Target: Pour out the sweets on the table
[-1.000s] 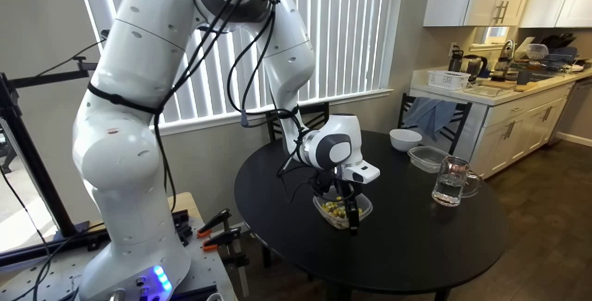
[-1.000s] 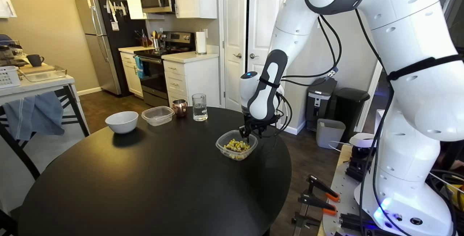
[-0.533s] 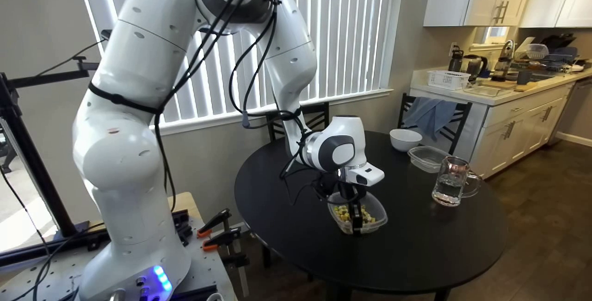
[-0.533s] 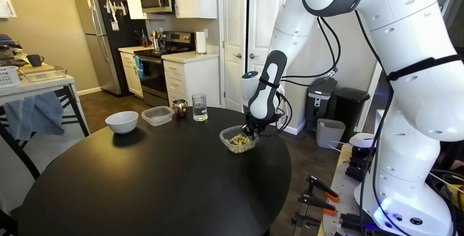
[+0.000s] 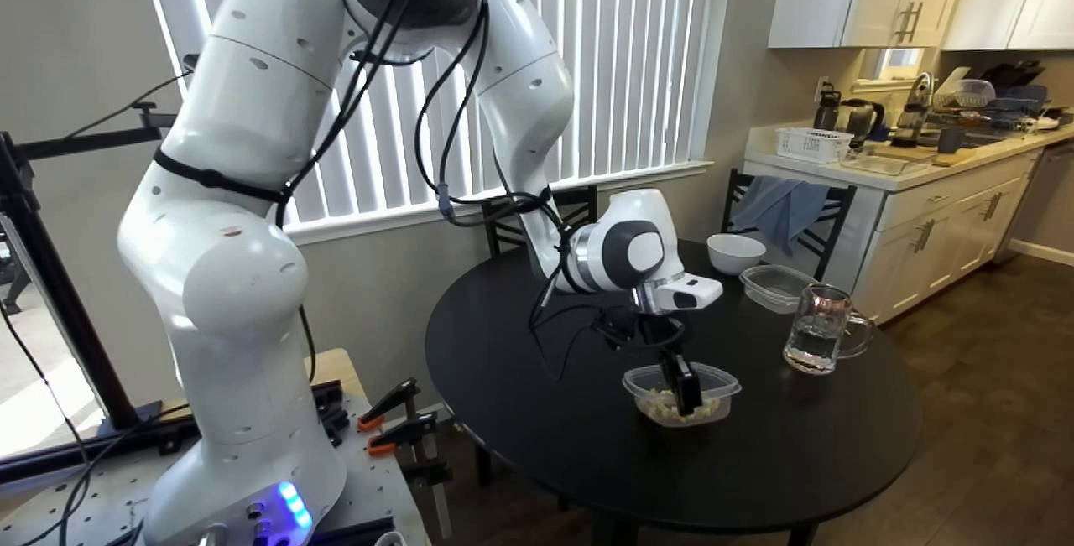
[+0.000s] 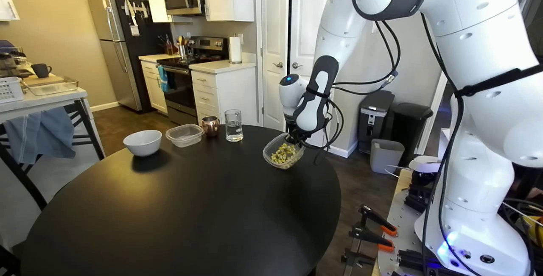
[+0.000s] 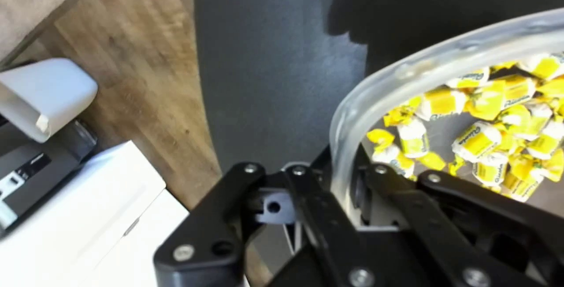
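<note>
The fingers (image 5: pixel 684 387) are drawn nearly together, pinching the rim of the clear container (image 7: pixel 358 113), and the yellow-and-white wrapped sweets (image 7: pixel 476 140) lie heaped inside that container. The container is tilted over the black table (image 6: pixel 186 208), though I cannot tell whether its base touches the surface. In an exterior view, going left from the container, a glass mug (image 6: pixel 233 127), a copper mug (image 6: pixel 210 126), a shallow clear tub (image 6: pixel 185 139) and a white bowl (image 6: pixel 143 146) stand on the table, each well apart from the container.
</note>
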Controlling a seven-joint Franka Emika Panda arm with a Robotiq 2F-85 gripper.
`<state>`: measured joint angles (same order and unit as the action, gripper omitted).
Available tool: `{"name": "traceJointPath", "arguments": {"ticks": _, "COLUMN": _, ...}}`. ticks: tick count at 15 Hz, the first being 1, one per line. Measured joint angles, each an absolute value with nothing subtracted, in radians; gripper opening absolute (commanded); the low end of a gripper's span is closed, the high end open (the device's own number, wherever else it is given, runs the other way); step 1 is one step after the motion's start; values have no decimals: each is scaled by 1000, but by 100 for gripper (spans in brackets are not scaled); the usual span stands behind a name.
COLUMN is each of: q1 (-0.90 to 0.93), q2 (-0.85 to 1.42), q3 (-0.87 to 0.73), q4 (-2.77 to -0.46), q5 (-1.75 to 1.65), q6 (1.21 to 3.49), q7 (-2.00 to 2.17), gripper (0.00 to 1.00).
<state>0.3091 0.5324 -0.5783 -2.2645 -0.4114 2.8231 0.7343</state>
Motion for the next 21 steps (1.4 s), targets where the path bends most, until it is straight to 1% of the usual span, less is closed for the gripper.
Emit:
{"name": "traceJointPath", "arguments": {"ticks": 3, "q1": 417, "q2": 544, "q3": -705, "q4": -2254, "q5": -563, "q6": 2824, "q7": 738, "gripper": 1}}
{"name": "traceJointPath", "arguments": {"ticks": 7, "q1": 557, "q2": 588, "q3": -823, "q4": -2254, "q5": -799, "q6": 2835, "q7": 817, "gripper": 1}}
{"name": "traceJointPath", "arguments": {"ticks": 12, "q1": 726, "q2": 652, "q3": -952, "q4": -2229, "q5": -1109, "q6": 2838, "q7": 997, "gripper": 1}}
{"name": "traceJointPath", "arguments": {"ticks": 17, "q1": 864, "q2": 715, "q3": -1087, "q4": -2147, "q5": -1403, "q6": 2840, "q7": 1183, "gripper": 1}}
{"name": "traceJointPath", "arguments": {"ticks": 21, "q1": 939, "q2": 765, "q3": -1142, "q4": -2088, "q5": -1739, "q6": 2842, "q7": 1450, "gripper": 1}}
